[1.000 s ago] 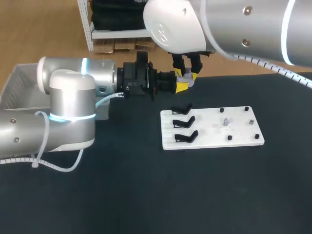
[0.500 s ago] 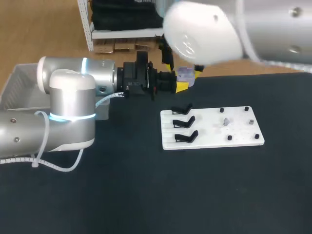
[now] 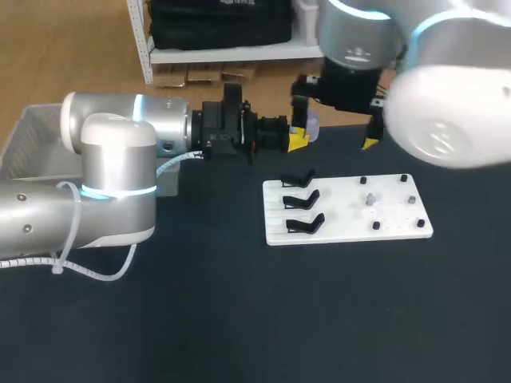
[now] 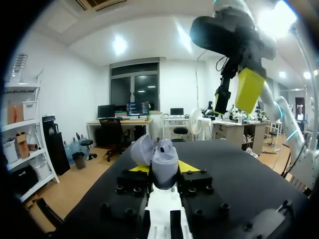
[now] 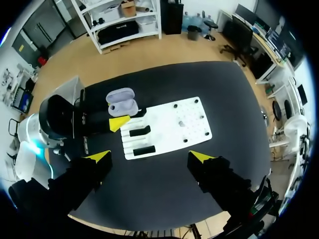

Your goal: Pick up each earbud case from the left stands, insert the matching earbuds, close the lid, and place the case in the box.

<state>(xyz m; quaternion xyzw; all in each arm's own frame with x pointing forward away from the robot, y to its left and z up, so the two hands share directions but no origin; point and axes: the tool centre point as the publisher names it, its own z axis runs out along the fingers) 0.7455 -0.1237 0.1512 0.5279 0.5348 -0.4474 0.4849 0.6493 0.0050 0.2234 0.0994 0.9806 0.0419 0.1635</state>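
Fingers (image 4: 190, 166) of your left gripper (image 4: 163, 172) are clamped on the lavender earbud case (image 4: 164, 160). Its lid is swung open, and it is held near the table's far edge, just past the far left corner of the white board (image 3: 351, 209). Your right gripper (image 5: 149, 157) hangs high over the table, fingers spread wide with nothing between them. The case is held up somewhat lower than it, beyond the board's far edge. You have one small grey earbud (image 3: 370, 199) among the board's pegs.
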